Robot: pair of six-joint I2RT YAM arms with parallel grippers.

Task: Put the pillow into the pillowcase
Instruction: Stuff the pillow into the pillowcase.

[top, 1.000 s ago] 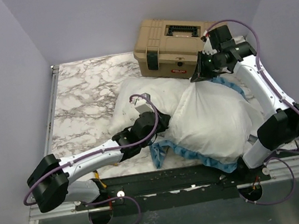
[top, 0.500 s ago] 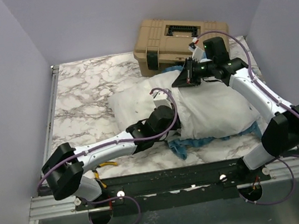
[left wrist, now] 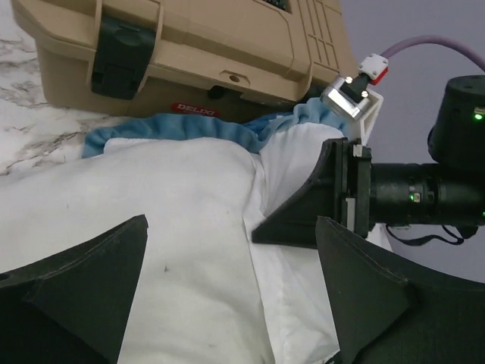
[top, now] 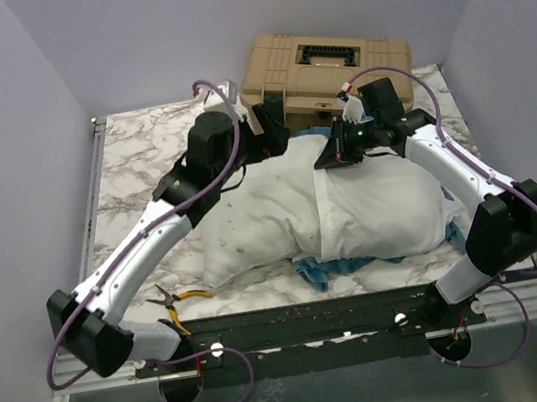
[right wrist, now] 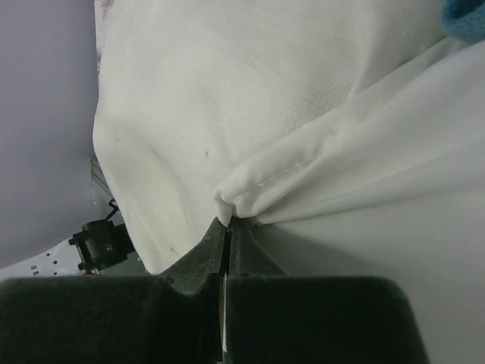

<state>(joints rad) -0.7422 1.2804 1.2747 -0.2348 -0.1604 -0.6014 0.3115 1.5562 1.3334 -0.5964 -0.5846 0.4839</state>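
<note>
The white pillow (top: 252,226) lies across the middle of the table, its left half bare. The pillowcase (top: 383,206), white side out with a blue frill (top: 327,269), covers the right half. My right gripper (top: 328,158) is shut on the pillowcase hem (right wrist: 227,199) at the pillow's top edge. My left gripper (top: 276,129) hovers open over the far edge of the pillow (left wrist: 174,227), beside the frill (left wrist: 189,130), with nothing between its fingers (left wrist: 76,296). The right gripper's black wedge (left wrist: 303,220) sits just ahead of it.
A tan toolbox (top: 326,76) stands at the back, right behind both grippers. Yellow-handled pliers (top: 177,298) lie near the front left by the left arm's base. Purple walls close in both sides.
My left gripper let go at the pillow's front, opened wide and swung to the far side by the toolbox. My right gripper drew the pillowcase hem left over the pillow.
</note>
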